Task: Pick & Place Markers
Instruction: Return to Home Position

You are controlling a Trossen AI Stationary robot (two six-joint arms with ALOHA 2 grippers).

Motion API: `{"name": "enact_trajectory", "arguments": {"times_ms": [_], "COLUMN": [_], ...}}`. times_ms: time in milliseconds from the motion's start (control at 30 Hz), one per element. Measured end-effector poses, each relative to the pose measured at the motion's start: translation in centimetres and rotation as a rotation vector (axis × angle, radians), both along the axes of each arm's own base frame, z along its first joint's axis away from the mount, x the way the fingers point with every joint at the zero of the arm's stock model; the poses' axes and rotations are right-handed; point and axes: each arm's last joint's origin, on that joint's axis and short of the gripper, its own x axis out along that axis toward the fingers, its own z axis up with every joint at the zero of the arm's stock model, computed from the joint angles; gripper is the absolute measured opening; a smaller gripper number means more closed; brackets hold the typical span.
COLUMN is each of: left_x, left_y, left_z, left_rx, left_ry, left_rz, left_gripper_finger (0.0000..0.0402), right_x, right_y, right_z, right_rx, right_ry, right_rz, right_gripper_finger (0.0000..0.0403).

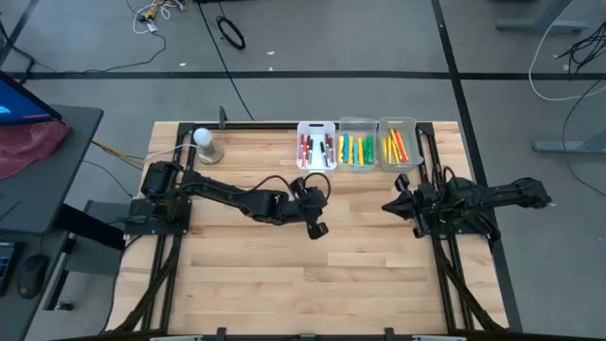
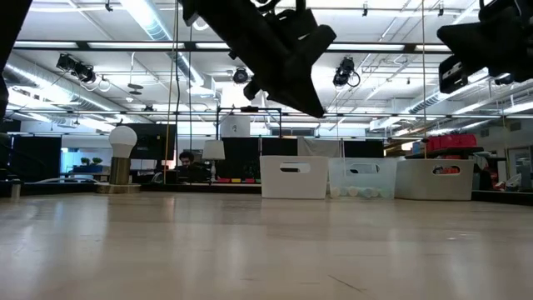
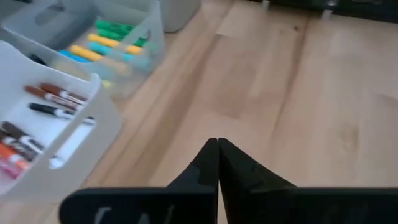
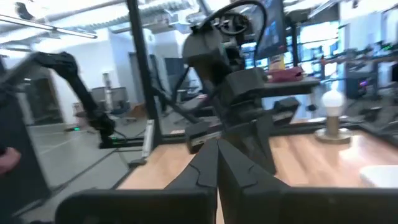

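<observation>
Along the table's (image 1: 246, 275) far edge, the markers (image 1: 355, 150) lie in bins (image 1: 316, 124), clear of both arms' empty, closed jaws.

Readable text: none that I can make out from any view.
Markers (image 3: 62, 94): left side of the left wrist view, lying in the White bin (image 3: 102, 121); whatever print is on the barrels is too small to tell.
Monitor (image 1: 17, 102): far left edge of the high view; a blue glow, nothing on it legible.
Screens (image 4: 314, 31): upper right of the right wrist view, out in the room; bright panels, too blurred to read.
Red boxes (image 2: 454, 142): right side of the low view, far behind the table; any lettering is too small to tell.
</observation>
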Motion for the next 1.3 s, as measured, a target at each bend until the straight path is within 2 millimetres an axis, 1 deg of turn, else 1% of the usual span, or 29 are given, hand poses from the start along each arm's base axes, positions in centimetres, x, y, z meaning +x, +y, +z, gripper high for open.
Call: {"name": "enact_trajectory", "arguments": {"times_ms": [67,167,267,400,533,800,900,1067,1200,1300], "left_x": [-0.1,-0.4,-1.0,-3.0,-6.1,-13.5,-15.9,-20.0,-23.3,-25.4], "left_y": [0.0,-0.4,-0.4,0.1,0.6,2.0,2.9,4.2,4.7,4.8], "left_z": [0.1,0.9,1.8,2.1,2.5,2.3,1.8,0.9,0.1,-0.9], "left_rx": [0.038,0.098,0.112,0.106,0.087,0.012,-0.019,-0.041,-0.046,-0.054], "left_ry": [0.005,-0.001,-0.016,-0.051,-0.189,-0.439,-0.485,-0.537,-0.610,-0.675], "left_rz": [0.006,0.007,-0.003,0.003,-0.003,-0.101,-0.145,-0.160,-0.170,-0.181], "left_gripper_finger": [0.0003,0.0002,0.0002,0.0002,0.0001,0.0002,0.0001,0.0002,0.0002,0.0002], "right_x": [0.0,0.0,0.1,0.2,0.2,0.3,0.3,0.3,0.3,0.3], "right_y": [-0.1,-0.2,-0.4,-0.5,-0.5,-0.5,-0.5,-0.5,-0.5,-0.5], "right_z": [0.1,0.1,-0.4,-1.4,-1.9,-2.1,-2.1,-2.1,-2.1,-2.1], "right_rx": [-0.016,-0.034,-0.042,-0.038,-0.047,-0.052,-0.051,-0.017,-0.017,-0.017], "right_ry": [-0.011,-0.011,0.038,0.147,0.195,0.221,0.219,0.222,0.221,0.221], "right_rz": [-0.029,-0.081,-0.145,-0.195,-0.193,-0.190,-0.190,-0.188,-0.188,-0.188], "right_gripper_finger": [0.0003,0.0002,0.0002,0.0002,0.0002,0.0002,0.0002,0.0002,0.0002,0.0002]}}
